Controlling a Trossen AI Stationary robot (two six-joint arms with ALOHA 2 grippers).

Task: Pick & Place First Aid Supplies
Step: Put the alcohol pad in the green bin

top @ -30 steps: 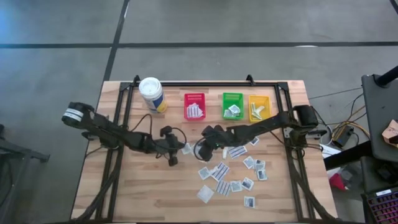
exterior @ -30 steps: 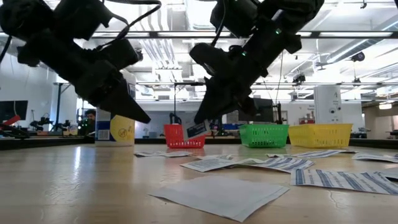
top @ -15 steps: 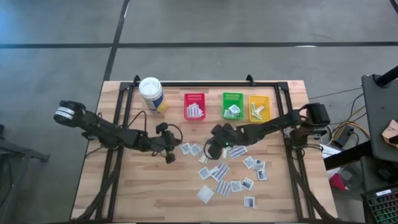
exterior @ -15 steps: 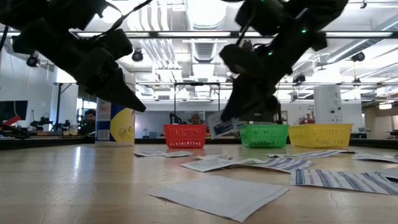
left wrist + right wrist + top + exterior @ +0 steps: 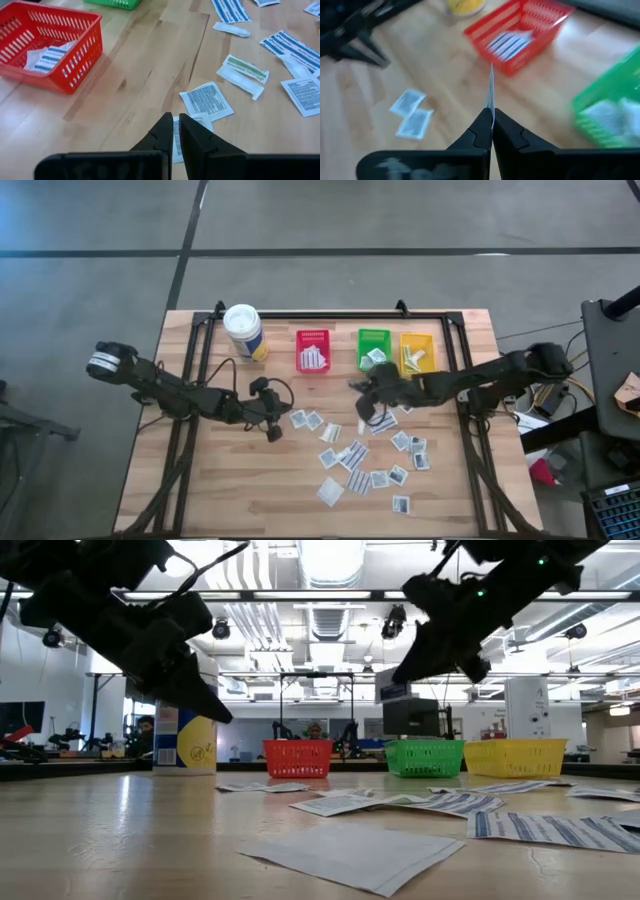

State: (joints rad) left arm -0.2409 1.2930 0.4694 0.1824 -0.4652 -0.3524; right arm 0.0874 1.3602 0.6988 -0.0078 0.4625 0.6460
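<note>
Several small white packets [image 5: 352, 456] lie flat on the wooden table, two of them [image 5: 306, 420] just beyond my left gripper [image 5: 274, 431]. That gripper hovers shut and empty above one packet [image 5: 199, 121]. My right gripper [image 5: 363, 393] hangs in the air before the green bin [image 5: 374, 348], shut on one packet that shows edge-on [image 5: 491, 82]. The red bin [image 5: 313, 350], the green one and the yellow bin [image 5: 416, 352] each hold packets. My right gripper pinches the thin packet's near edge [image 5: 491, 104] between its two fingertips. The fingers slant down toward the table's far left. The packet stands edge-on beyond the fingertips, lifted clear of the table.
A white canister with a yellow label [image 5: 243, 330] stands at the far left, beside the red bin. The three bins sit in a row along the far edge. Bare wood lies at the table's near left [image 5: 230, 490].
My right gripper has risen and drawn back from the table's middle toward the right and far side, carrying the packet clear of the table. It now hangs in front of the green bin.
</note>
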